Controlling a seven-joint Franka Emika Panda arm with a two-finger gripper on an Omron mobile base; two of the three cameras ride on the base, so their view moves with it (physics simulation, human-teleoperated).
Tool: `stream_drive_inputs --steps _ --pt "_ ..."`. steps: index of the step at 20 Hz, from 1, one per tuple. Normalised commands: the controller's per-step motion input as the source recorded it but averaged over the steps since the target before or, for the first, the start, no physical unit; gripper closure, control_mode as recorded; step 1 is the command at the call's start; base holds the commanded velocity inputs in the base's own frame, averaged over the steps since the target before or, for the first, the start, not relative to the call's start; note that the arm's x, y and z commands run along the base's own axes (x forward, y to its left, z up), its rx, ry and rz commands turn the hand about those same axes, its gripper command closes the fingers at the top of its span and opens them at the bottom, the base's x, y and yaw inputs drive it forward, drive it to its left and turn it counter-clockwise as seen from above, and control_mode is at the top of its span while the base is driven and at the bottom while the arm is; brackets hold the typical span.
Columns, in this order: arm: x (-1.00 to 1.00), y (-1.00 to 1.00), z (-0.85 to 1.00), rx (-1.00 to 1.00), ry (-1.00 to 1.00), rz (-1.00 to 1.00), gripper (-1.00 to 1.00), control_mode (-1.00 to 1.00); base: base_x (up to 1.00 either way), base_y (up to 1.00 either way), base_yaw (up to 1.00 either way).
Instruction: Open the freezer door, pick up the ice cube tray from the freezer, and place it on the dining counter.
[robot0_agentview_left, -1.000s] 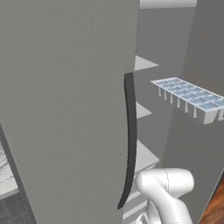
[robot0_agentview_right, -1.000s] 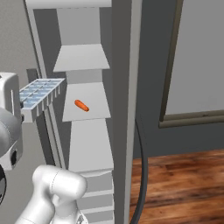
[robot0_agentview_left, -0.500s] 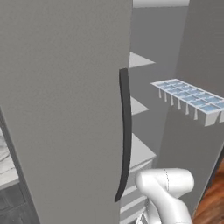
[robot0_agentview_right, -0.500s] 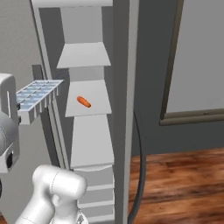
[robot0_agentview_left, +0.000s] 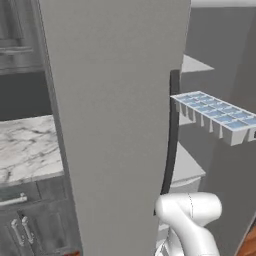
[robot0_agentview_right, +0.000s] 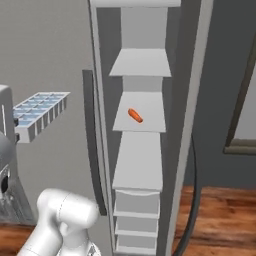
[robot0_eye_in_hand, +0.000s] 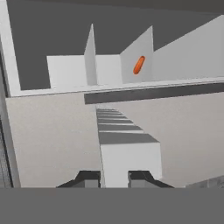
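Observation:
The ice cube tray (robot0_agentview_left: 215, 115), pale-rimmed with two rows of light blue cells, hangs level in the air outside the freezer, also seen as the tray (robot0_agentview_right: 40, 111). My gripper (robot0_eye_in_hand: 114, 178) is shut on the tray's (robot0_eye_in_hand: 127, 151) near end, one dark fingertip (robot0_eye_in_hand: 89, 178) on each side. The freezer door (robot0_agentview_left: 115, 125) stands swung open, its long dark handle (robot0_agentview_left: 172, 135) at the right. A white marble top (robot0_agentview_left: 25, 150) with dark grey fronts lies far left; I cannot tell whether it is the dining counter.
The open freezer shows white shelves (robot0_agentview_right: 140, 112) and drawers (robot0_agentview_right: 135, 220). A small orange item (robot0_agentview_right: 135, 115) lies on a middle shelf. The freezer's grey door (robot0_agentview_right: 200, 100) with a curved handle stands at the right, over a wooden floor (robot0_agentview_right: 220, 210).
The whole picture has shifted, so the base has moved; more of the marble top has come into view at the left. The tray keeps its place in my grip.

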Motion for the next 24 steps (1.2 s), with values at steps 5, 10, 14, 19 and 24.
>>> stream_drive_inputs --steps 5,10,14,19,24 --pt "0.0 0.0 0.0 0.0 0.0 0.0 1.0 1.0 -0.14 0.57 0.54" --pt "0.0 0.0 0.0 0.0 0.0 0.0 1.0 1.0 -0.01 0.75 0.56" --pt "0.0 0.0 0.0 0.0 0.0 0.0 1.0 1.0 0.0 0.84 0.54" --pt "0.0 0.0 0.0 0.0 0.0 0.0 1.0 1.0 0.0 0.77 0.58" --pt "0.0 0.0 0.0 0.0 0.0 0.0 1.0 1.0 0.04 0.64 0.69"
